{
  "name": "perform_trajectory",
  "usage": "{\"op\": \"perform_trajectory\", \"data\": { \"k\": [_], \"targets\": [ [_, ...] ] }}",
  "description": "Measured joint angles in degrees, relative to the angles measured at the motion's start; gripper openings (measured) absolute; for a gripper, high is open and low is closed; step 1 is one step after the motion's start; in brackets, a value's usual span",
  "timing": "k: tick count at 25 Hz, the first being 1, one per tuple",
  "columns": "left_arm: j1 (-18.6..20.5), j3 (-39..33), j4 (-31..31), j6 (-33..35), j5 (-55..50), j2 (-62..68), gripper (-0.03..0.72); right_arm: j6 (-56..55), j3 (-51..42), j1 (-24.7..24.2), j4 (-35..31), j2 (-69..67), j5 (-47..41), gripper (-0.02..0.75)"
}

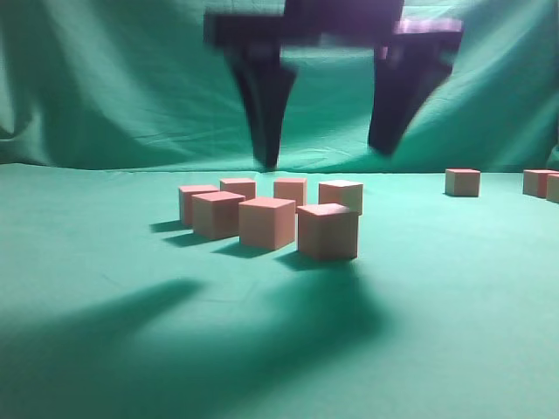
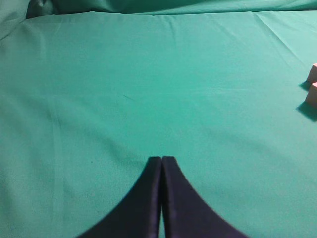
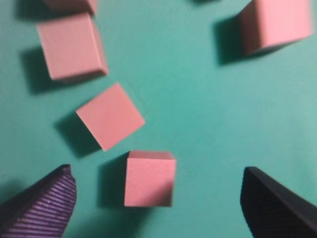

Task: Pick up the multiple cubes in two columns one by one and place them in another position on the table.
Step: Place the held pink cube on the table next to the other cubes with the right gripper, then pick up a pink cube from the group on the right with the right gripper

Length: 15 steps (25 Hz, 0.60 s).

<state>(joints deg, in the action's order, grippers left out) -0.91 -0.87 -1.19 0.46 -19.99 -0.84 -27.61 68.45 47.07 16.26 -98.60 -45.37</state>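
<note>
Several pink cubes stand in two columns on the green cloth, the nearest cube (image 1: pixel 327 231) at the front right of the group. My right gripper (image 1: pixel 327 157) hangs open and empty above the front right of the group. In the right wrist view the right gripper (image 3: pixel 157 171) is spread wide over one cube (image 3: pixel 149 178), which lies between the fingers without touching them; another cube (image 3: pixel 110 115) sits turned just beyond. My left gripper (image 2: pixel 161 159) is shut and empty over bare cloth, and I cannot make it out in the exterior view.
Separate cubes stand at the far right: one cube (image 1: pixel 462 182) alone and two further cubes (image 1: pixel 540 182) at the edge. Two cubes (image 2: pixel 312 94) show at the right edge of the left wrist view. A green backdrop (image 1: pixel 131 78) hangs behind the table.
</note>
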Motion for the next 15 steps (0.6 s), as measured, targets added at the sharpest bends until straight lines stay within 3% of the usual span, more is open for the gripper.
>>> {"op": "perform_trajectory", "data": {
  "k": [7, 15],
  "targets": [
    [0.00, 0.00, 0.00, 0.00, 0.00, 0.00, 0.000, -0.20, 2.46, -3.05, 7.07, 17.74, -7.62, 0.614],
    [0.00, 0.00, 0.00, 0.00, 0.00, 0.00, 0.000, 2.10, 4.98, -23.33, 6.32, 24.23, -13.39, 0.614]
  ]
}}
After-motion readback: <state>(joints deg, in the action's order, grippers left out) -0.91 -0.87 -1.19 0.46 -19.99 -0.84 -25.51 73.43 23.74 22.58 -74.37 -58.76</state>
